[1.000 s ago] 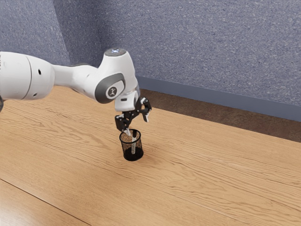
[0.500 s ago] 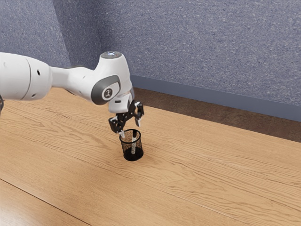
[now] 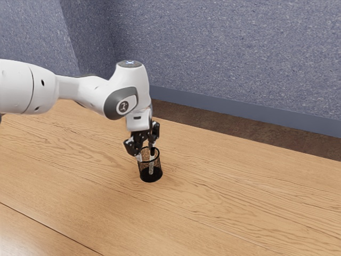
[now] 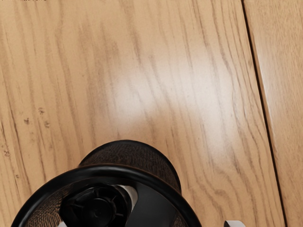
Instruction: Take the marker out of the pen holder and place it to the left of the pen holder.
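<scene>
In the exterior view my gripper (image 3: 146, 151) is low over the mesh pen holder (image 3: 151, 178), open, with one fingertip by the holder's rim. The marker (image 3: 152, 164) leans inside the upright black holder, its dark cap up near the rim. From the wrist view, the round black cap end of the marker (image 4: 96, 211) faces the camera inside the rim of the pen holder (image 4: 120, 170). Pale tips of my gripper (image 4: 148, 224) stand wide apart there, one over the holder beside the cap, the other outside the rim.
Light wooden table (image 3: 240, 186) spreads around the holder, with a dark seam (image 3: 50, 229) toward its near side. A blue-grey wall (image 3: 229, 58) rises behind the table.
My hand first shifted toward the exterior view's left, then came down and slightly back toward its right, turning as it went. Holder and marker have stayed put.
</scene>
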